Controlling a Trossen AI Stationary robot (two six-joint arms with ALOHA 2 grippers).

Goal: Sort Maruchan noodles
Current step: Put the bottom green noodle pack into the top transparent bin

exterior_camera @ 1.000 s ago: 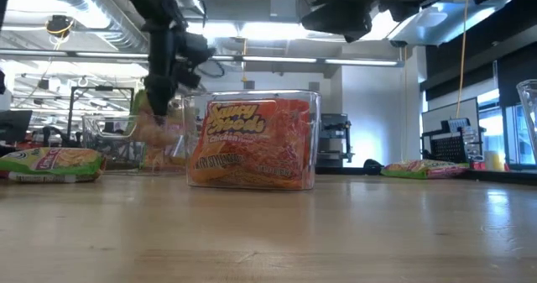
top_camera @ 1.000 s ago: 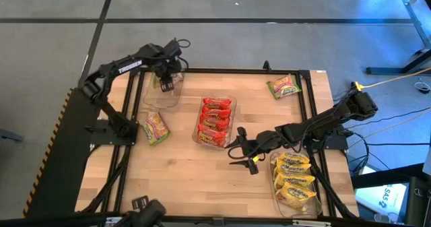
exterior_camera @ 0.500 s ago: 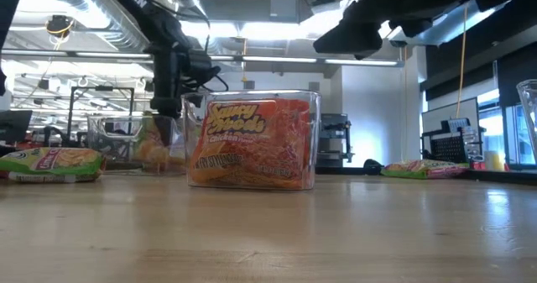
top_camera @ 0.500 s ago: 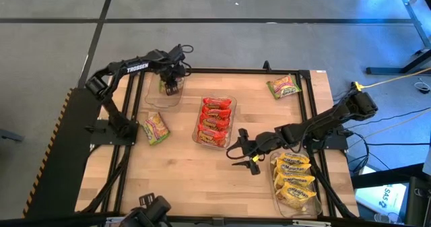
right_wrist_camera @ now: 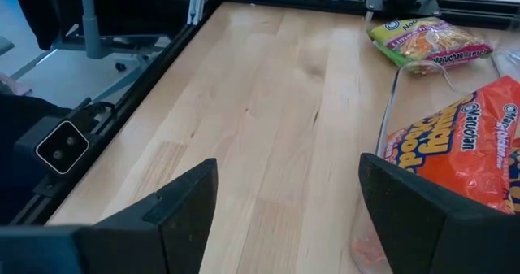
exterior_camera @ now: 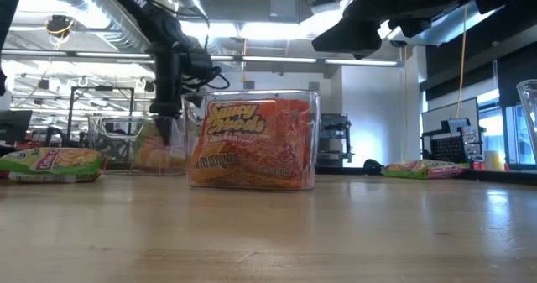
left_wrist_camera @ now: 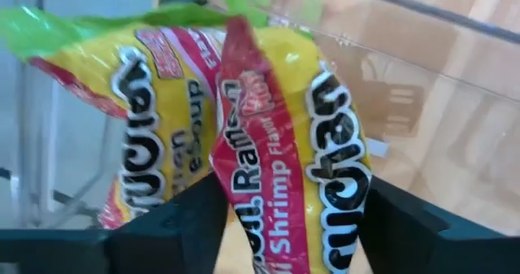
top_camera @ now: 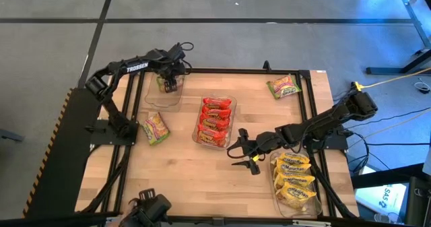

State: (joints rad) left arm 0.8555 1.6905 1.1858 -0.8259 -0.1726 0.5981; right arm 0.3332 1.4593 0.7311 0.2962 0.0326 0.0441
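Note:
My left gripper [top_camera: 168, 83] is opening around a green-edged Maruchan packet [left_wrist_camera: 268, 136] inside the clear tray [top_camera: 161, 98] at the table's far left; it also shows in the low view [exterior_camera: 164, 123]. Two more green packets lie flat on the table, one at the left [top_camera: 156, 127] and one at the far right [top_camera: 283, 86]. Red packets stand on edge in the centre tray [top_camera: 215, 121]. Yellow packets fill the near-right tray [top_camera: 295, 181]. My right gripper [top_camera: 241, 153] hovers open and empty between the centre and right trays. My left gripper is opening its two fingers on either side of the green packet's printed middle [left_wrist_camera: 284, 201], and the packet is buckled there. The fingers come from above, pointing down into the tray. The packet reaches below them; whether its lower end rests on the tray floor I cannot tell.
The clear tray walls [exterior_camera: 117, 140] stand around my left gripper. Bare wood lies along the table's near side [top_camera: 195, 180]. Black frame rails [top_camera: 313, 119] run along the table's sides. The centre tray's corner [right_wrist_camera: 390, 103] is close beside my right gripper.
My left gripper has come down with the green packet into the far-left tray and then held almost still; the packet now is low between the tray walls.

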